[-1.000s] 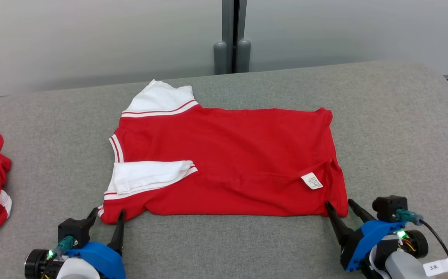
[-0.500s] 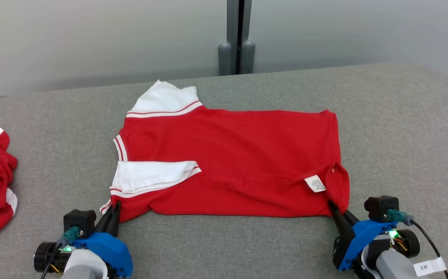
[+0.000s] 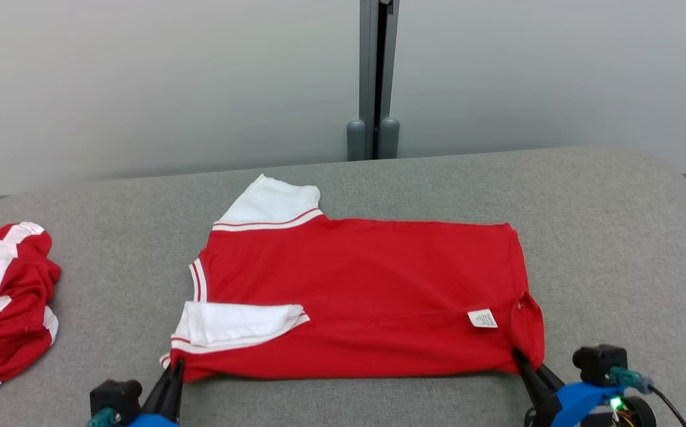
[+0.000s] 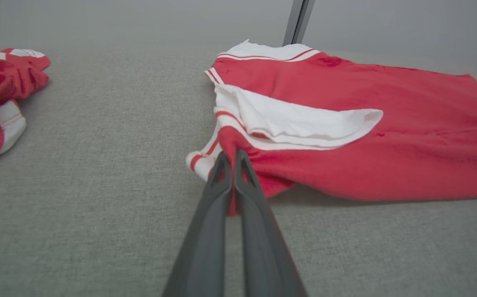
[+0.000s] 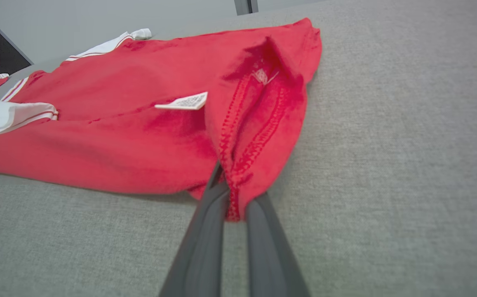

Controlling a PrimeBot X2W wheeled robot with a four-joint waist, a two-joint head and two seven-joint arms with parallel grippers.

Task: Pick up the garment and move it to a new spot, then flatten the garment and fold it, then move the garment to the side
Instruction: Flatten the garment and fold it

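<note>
- red shirt (image 3: 366, 296) lies spread flat near the middle of the grey table (image 3: 615, 237), collar end to the left.
- left gripper (image 3: 172, 369): fingers pinched on the shirt's near left corner, just below the folded-in white sleeve (image 3: 236, 323).
- right gripper (image 3: 523, 359): fingers clamped on the near right hem corner, cloth bunched between them and curling upward.
- white label (image 3: 482, 318) sits near that gripped corner.
- second garment (image 3: 5, 302), red and white, lies crumpled at the table's left edge, well apart.

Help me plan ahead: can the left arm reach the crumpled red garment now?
Probably not yet: the left gripper is shut on the flat shirt, at its near corner. The table toward the crumpled garment looks free, so after letting go, likely yes.
</note>
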